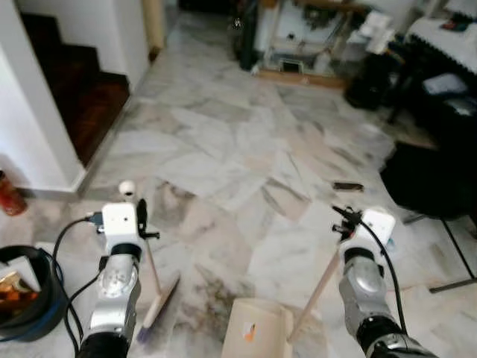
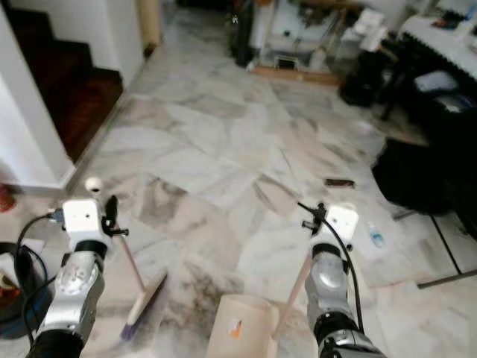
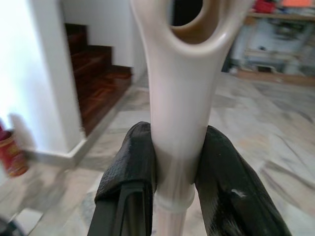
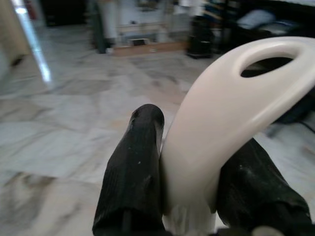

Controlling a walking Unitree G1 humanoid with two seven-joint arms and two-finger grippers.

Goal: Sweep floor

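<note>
Both grippers are clamping cream handles over the marble floor (image 1: 223,142).

The left gripper (image 3: 178,162) is pinching the broom (image 1: 158,302) handle, its brush head resting on the floor just left of the dustpan (image 1: 257,328). The right gripper (image 4: 194,182) is squeezing the dustpan's looped handle. Ahead of the dustpan, open marble is stretching toward the staircase (image 1: 82,97) edge on the left and dark furniture (image 1: 432,156) on the right; a black bin (image 1: 30,306) is sitting far left.

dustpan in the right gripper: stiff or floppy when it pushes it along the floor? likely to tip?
The dustpan looks like rigid cream plastic, so probably stiff and light. Its long handle is clamped near the top by the right gripper, so the pan may swing or twist. The marble floor looks smooth; it should slide easily.
</note>
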